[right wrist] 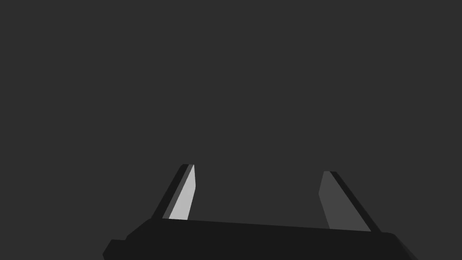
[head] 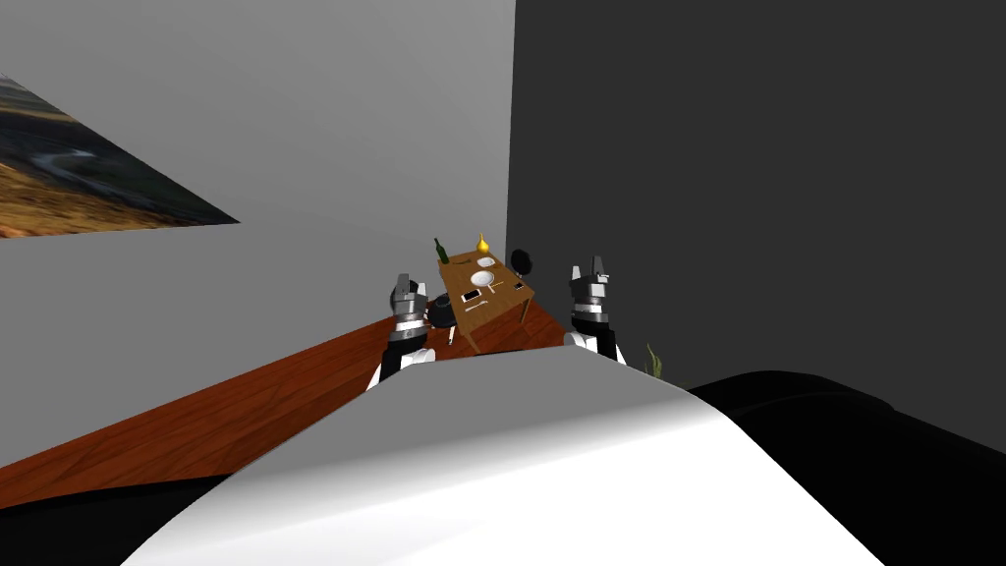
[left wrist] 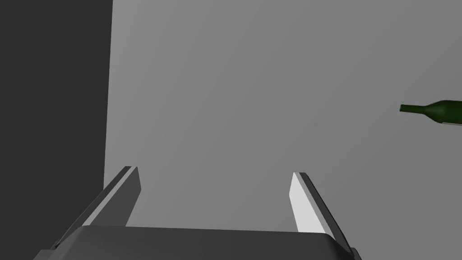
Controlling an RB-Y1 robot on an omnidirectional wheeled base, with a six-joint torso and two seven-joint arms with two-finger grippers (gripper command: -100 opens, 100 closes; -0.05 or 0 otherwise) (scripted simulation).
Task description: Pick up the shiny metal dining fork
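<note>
A small wooden table [head: 503, 299] stands far ahead in the corner of the room, past both my hands. Near its front edge lies a thin pale utensil [head: 477, 306], which looks like the fork but is too small to tell for sure. A white plate [head: 482, 278] sits at the table's middle. My left gripper [head: 406, 287] [left wrist: 216, 174] is raised left of the table, open and empty. At the table's right my right gripper [head: 592, 270] [right wrist: 259, 169] is raised too, open with nothing between its fingers, facing a dark grey wall.
A green bottle [head: 441, 251] [left wrist: 433, 110] and a yellow vase [head: 482, 243] stand at the table's far end. Dark round chairs [head: 521, 260] [head: 444, 312] flank it. Reddish wood floor [head: 246, 413] leads there. A plant [head: 653, 362] and a black bulky shape [head: 835, 413] lie at the right.
</note>
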